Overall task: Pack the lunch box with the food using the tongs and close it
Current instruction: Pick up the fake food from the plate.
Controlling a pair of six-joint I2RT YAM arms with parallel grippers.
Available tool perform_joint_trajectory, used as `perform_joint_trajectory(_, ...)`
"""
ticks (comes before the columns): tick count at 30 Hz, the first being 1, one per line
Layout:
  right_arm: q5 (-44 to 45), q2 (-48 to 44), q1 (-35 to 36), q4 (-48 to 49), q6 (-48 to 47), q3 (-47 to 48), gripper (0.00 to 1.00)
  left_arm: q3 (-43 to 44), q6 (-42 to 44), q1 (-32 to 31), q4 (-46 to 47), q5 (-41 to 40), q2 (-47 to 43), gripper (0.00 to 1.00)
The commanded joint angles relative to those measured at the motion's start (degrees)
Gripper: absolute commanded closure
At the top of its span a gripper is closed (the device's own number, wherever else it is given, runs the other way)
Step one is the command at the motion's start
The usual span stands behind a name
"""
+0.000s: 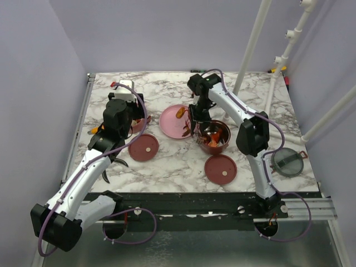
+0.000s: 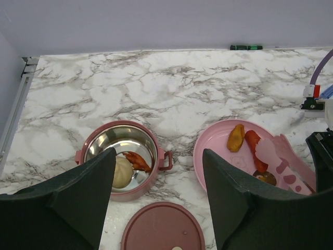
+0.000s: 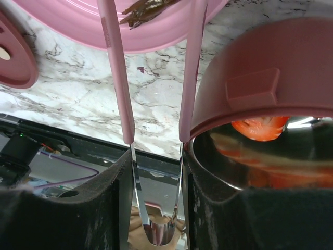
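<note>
Packing step under way: right gripper pinching the pink tongs over the right edge of the plate, beside the right lunch box tier, left gripper spread wide beside the left tier, and next, I reckon, the tongs must dip and close on food there.

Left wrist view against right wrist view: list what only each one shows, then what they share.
Only left wrist: a lunch box tier holding a tan ball and a red piece, and the left gripper, jaws open and empty. Only right wrist: the other tier with red food inside. Both: the pink plate, the right gripper shut on the tongs, and the marble table.
</note>
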Motion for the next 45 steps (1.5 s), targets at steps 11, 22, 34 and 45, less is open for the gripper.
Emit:
perform_joint_trajectory(11,-1.05,3.11,1.57,0.25,2.84,6.81,0.63,-1.13,0.27,-0.44,0.49,-1.12,-1.53,0.3)
perform_joint_trajectory(22,-2.15,2.06,2.28,0.33,4.93,9.95,0.64,-1.22,-0.08,-0.42,0.49,-0.85,-1.43,0.31)
perform_joint_trajectory(34,6.11,4.66,4.73,0.33,4.31,5.35,0.64,-1.48,0.26,-0.43,0.5,-1.29,-1.88,0.31)
perform_joint_trajectory(45,14.57,-3.56,4.17,0.46,5.1,-8.72,0.61,-1.57,0.44,-0.51,0.51,-1.73,-1.71,0.3)
